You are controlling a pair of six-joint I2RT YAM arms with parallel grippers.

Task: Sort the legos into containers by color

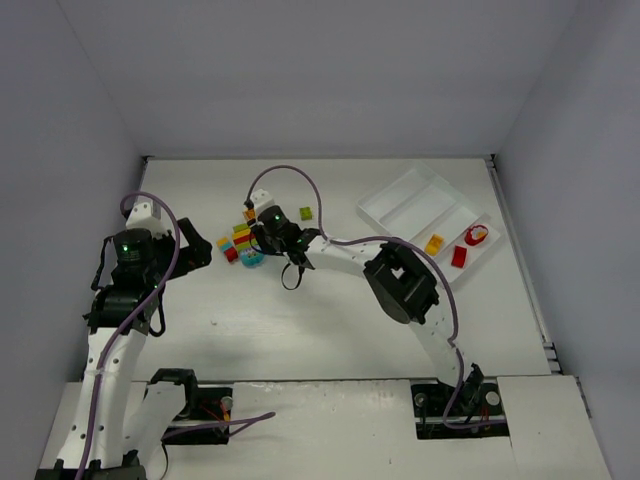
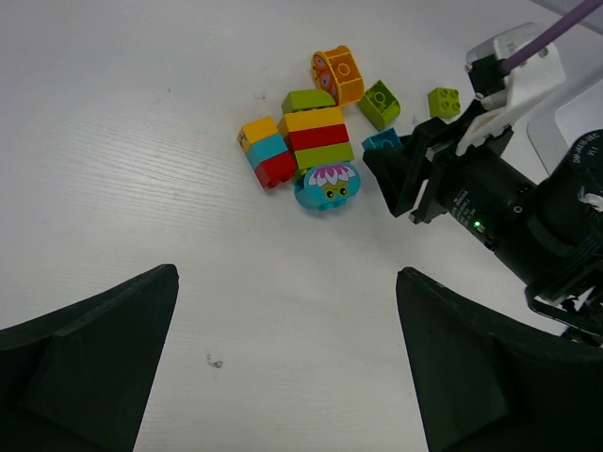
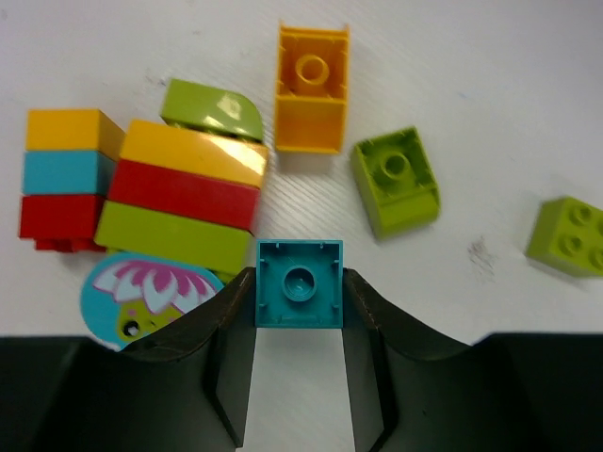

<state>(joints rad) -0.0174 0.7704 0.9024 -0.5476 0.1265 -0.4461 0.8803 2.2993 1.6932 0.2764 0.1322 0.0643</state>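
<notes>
Table (image 1: 330, 320): white, bricks (image 1: 240, 245) clustered mid-surface.
Right gripper (image 3: 300, 282): clamped on teal brick (image 3: 300, 299), likely for lifting to tray (image 1: 400, 200).
Left gripper (image 2: 287, 282): spread wide, empty, standing aside.

In the top view the right gripper (image 1: 263, 237) covers part of the pile (image 1: 238, 243), so the teal brick (image 3: 300, 282) it clamps is unseen there, and the pile's bricks are too small to count. A red-and-white thing (image 1: 477, 235) in the tray (image 1: 400, 200) is too small to name. In the left wrist view the lower edge cuts off the left fingers (image 2: 89, 367), the tray runs off the right edge, and the right gripper hides most of the teal brick. In the right wrist view a finger (image 3: 188, 348) hides the lower part of the flower disc (image 3: 141, 287), and the right edge clips a green brick (image 3: 570, 235)
</notes>
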